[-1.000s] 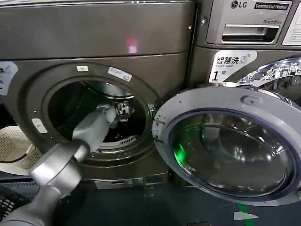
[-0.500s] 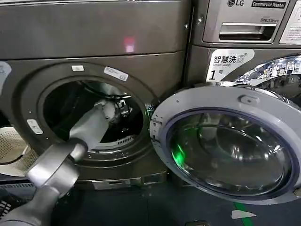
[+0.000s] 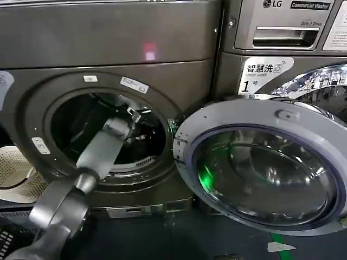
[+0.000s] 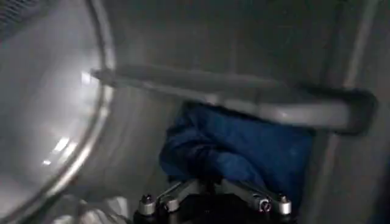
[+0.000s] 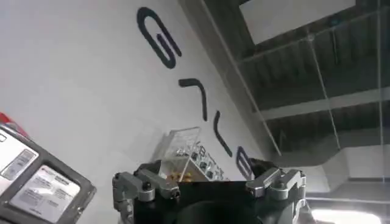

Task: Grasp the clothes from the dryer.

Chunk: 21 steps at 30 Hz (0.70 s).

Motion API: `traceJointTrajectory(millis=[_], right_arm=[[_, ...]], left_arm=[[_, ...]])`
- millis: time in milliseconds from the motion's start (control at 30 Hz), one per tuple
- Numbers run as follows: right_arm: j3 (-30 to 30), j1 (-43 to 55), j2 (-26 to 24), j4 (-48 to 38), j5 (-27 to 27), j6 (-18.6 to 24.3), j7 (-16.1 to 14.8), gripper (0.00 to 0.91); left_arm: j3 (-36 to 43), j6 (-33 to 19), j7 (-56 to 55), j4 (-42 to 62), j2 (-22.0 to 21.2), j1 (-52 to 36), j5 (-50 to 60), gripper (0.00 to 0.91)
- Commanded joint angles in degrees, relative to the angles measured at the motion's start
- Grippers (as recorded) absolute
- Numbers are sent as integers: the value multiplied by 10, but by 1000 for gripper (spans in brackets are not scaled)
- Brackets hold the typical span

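The dryer [image 3: 108, 43] is the big dark grey machine in the head view, and its round opening shows a metal drum [image 3: 146, 135]. My left arm reaches through the opening, with the left gripper [image 3: 132, 114] deep inside. In the left wrist view the clothes [image 4: 244, 146] look like a dark blue crumpled bundle held in the closed left gripper's fingertips, under a grey drum rib [image 4: 244, 97]. The left gripper [image 4: 207, 182] sits right at the near edge of the bundle. My right gripper [image 5: 207, 198] is parked away from the dryer, facing a white wall with dark lettering.
The dryer's silver-rimmed glass door [image 3: 282, 111] stands swung open to the right of the opening. A cream basket [image 3: 13, 173] sits low at the left. A machine with an LG label and drawer [image 3: 282, 27] is at the upper right.
My left arm has drawn back a little in the drum, and its gripper has shifted up and a little to the left. The door has not moved.
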Motion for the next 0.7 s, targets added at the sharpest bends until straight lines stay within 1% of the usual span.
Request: traceJointTrajectory(millis=[33,200,333,467,500,600,700], right_arm=[[-3,1,0,1,-1,0,0,907],[0,-1,0,-2,-1,1,0,907],[0,-1,-1,-3,-1,1,0,907],[0,-1,-1,-4,-1,2,0,907],[-1,-2,-1,-4,0,2,1,907],[0,-5,-2,-2,1,2,4,907],[0,-10,-2,0,2,2,14,907]], left_arm=[[-101,-25,-212,-97,7,67,-78,0],[-122,-22,-291,-214,15,116,-99,0],[-142,-34,-363,-276,12,155,-125,0],[-165,-69,-429,-324,5,183,-128,0],[-168,-87,-445,-335,4,193,-122,0],[-183,-118,-488,-366,0,222,-97,0],[-200,-137,-519,-406,-4,267,-66,0]])
